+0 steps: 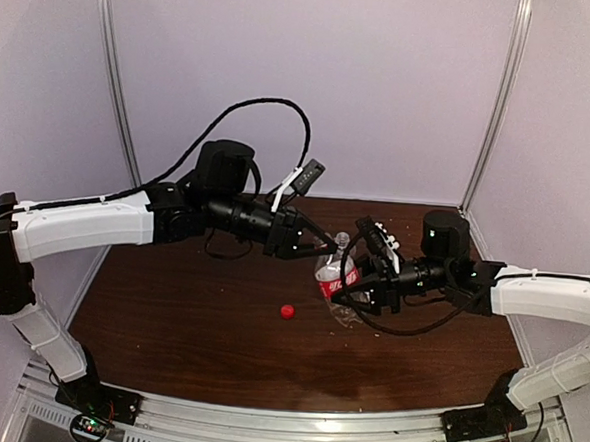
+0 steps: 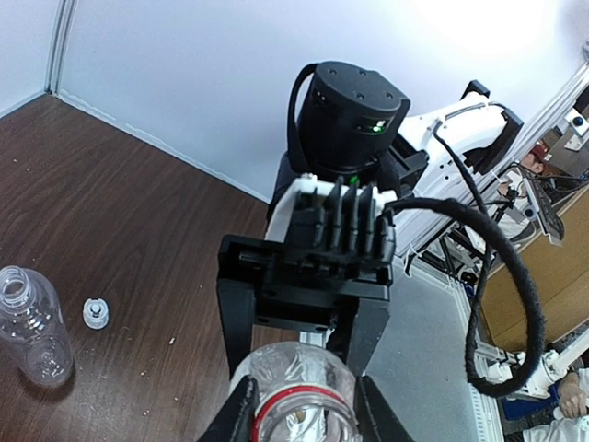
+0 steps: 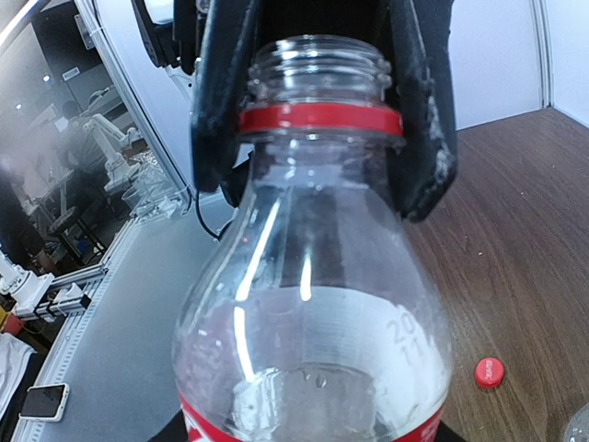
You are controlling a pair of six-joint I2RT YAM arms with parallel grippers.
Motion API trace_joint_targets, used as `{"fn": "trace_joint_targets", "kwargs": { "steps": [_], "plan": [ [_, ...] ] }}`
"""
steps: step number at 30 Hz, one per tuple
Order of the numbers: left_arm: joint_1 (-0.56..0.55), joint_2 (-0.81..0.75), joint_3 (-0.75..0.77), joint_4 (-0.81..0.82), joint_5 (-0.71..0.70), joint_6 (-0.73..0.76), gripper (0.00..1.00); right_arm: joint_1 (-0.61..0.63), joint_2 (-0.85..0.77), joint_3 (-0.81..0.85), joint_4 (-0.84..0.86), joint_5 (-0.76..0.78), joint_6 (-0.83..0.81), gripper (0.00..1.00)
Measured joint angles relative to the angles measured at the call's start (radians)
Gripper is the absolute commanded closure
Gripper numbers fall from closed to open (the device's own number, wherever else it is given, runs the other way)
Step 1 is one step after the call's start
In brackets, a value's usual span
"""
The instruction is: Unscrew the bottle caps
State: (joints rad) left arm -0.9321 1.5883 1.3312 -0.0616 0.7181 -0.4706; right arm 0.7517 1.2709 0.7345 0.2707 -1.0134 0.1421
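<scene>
Right pincer (image 1: 353, 287) is opening around the bottle's body. Left pincer (image 3: 320, 184) straddles the bare neck (image 3: 320, 69), grip indeterminate. Red cap (image 3: 489, 372) lies on the table (image 1: 169, 314), nearward of both. Hazard: left pincer snagging that neck on withdrawal, wrenching the bottle askew.

Dark wood-grain table (image 1: 169, 314), a few pale specks (image 2: 171, 341) on it. Plain pale walls (image 1: 383, 86), metal corner posts (image 1: 113, 80). Slotted aluminium rail (image 1: 293, 421) along near edge. Phone (image 3: 43, 401) lying flat outside the enclosure.

Dark wood-grain table (image 1: 169, 314) carries a red cap (image 1: 287, 311), a white cap (image 2: 95, 313) and, beside it, an uncapped clear bottle (image 2: 32, 327).
</scene>
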Motion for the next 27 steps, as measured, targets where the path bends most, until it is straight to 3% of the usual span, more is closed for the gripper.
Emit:
{"fn": "trace_joint_targets", "kwargs": {
  "steps": [1,3,5,10,19,27],
  "plan": [
    [0.000,0.000,0.000,-0.001,-0.001,0.003,0.94,0.000,0.000,0.001,-0.002,0.005,-0.002,0.25],
    [0.002,0.000,0.001,-0.009,-0.010,0.015,1.00,0.001,0.000,0.006,-0.021,0.031,-0.006,0.10],
    [0.005,-0.003,0.001,-0.036,-0.038,0.036,1.00,0.005,0.000,0.016,-0.049,0.077,-0.008,0.01],
    [0.051,-0.036,0.000,-0.142,-0.157,0.084,1.00,0.005,-0.015,0.023,-0.126,0.206,-0.013,0.00],
    [0.127,-0.057,0.001,-0.286,-0.536,0.191,1.00,0.002,-0.137,0.005,-0.190,0.426,0.015,0.00],
    [0.133,0.072,0.021,-0.274,-0.655,0.238,1.00,-0.004,-0.208,0.002,-0.241,0.615,0.072,0.00]
  ]
}}
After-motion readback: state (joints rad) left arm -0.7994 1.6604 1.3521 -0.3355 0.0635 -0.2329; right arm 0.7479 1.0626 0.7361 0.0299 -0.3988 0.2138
